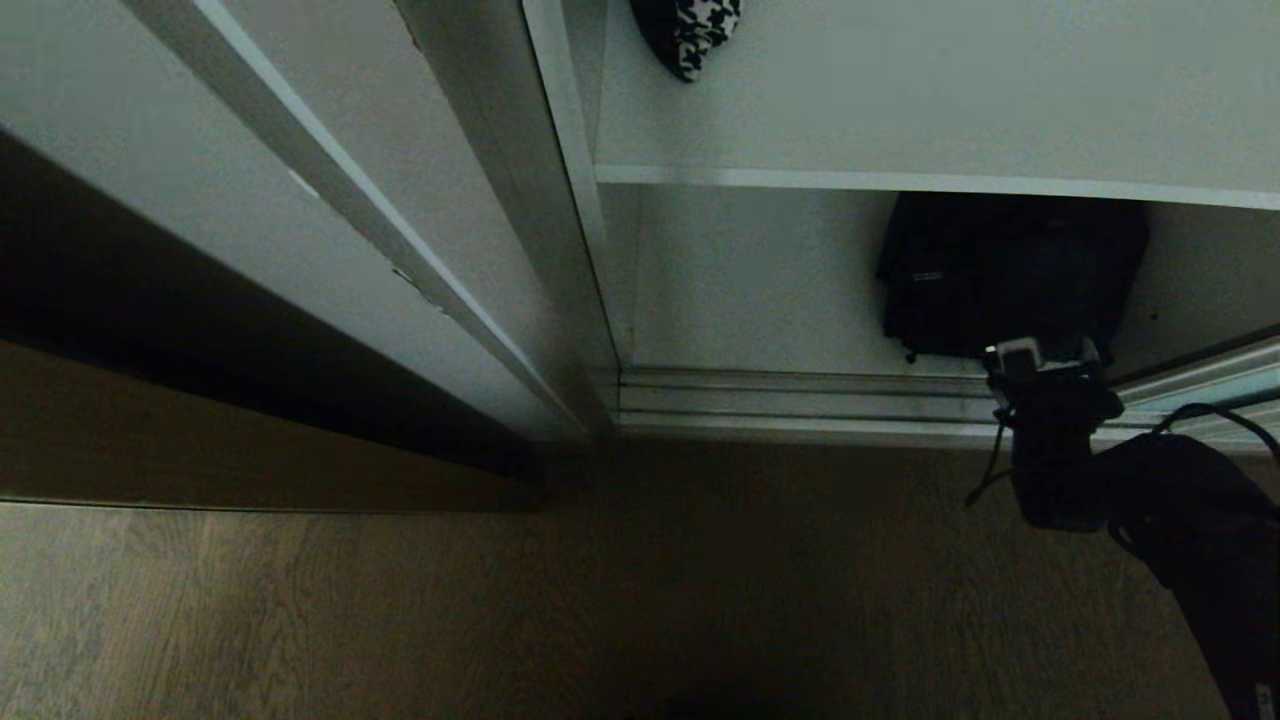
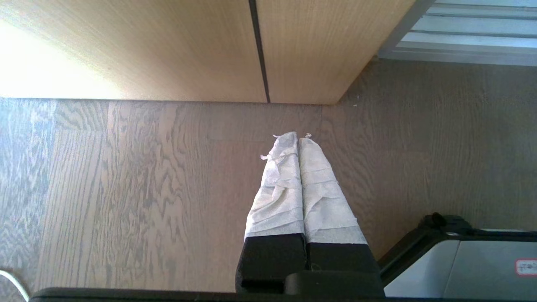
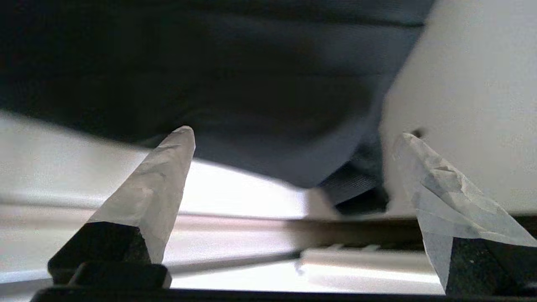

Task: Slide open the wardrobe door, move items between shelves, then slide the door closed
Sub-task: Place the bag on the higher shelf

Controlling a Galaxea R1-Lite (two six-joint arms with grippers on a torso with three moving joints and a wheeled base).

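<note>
No brand or writing can be read anywhere. The soft black fabric bag (image 1: 1010, 275) is seen on the wardrobe's bottom compartment, under a flat white shelf (image 1: 930, 181) on which the houndstooth cloth piece (image 1: 690, 35) lies. The right gripper (image 3: 293, 136) is held just before the bag above the ribbed silver floor track (image 1: 800, 400), its tape-wrapped jaws spread wide and empty. The left gripper (image 2: 298, 136) is parked over the wood-grain floor (image 2: 126, 188), jaws pressed together on nothing.
</note>
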